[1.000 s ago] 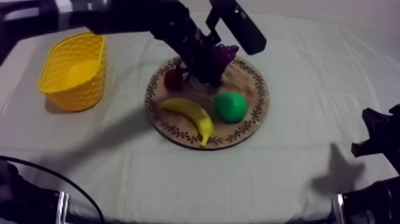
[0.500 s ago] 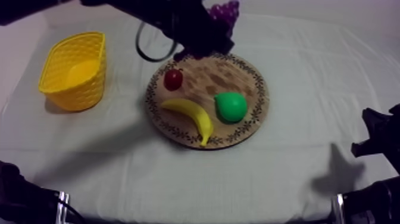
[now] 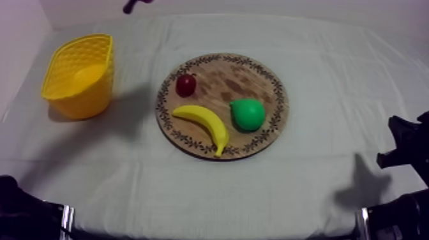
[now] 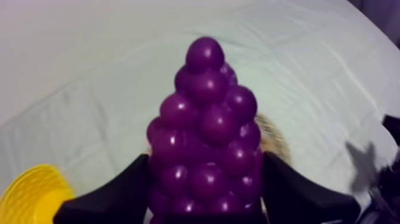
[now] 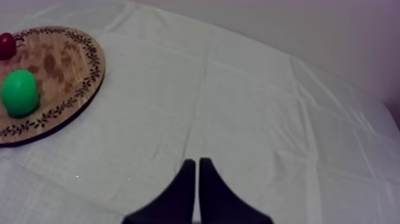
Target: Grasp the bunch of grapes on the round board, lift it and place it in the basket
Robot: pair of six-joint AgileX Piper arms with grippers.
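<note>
The purple bunch of grapes [image 4: 205,143] hangs high above the table, my left gripper [image 4: 205,159] shut on it with a black finger [image 4: 113,196] at each side. A dark purple bit of the bunch [image 3: 136,5] shows at the far edge of the top view, between the yellow basket [image 3: 76,73] and the wooden board [image 3: 255,73]. In the left wrist view the basket's rim [image 4: 30,193] lies below and to one side of the grapes. My right gripper [image 5: 196,174] is shut on nothing, low over the cloth beside the board [image 5: 56,65].
On the board lie a small red fruit [image 3: 186,84], a banana [image 3: 204,122] and a green pear [image 3: 247,113]. My right arm [image 3: 405,150] rests at the table's right edge. Bare cloth runs between basket and board.
My left arm has lifted the grapes off the board and carried them up and to the left, almost out of the top view. The right arm has not moved.
</note>
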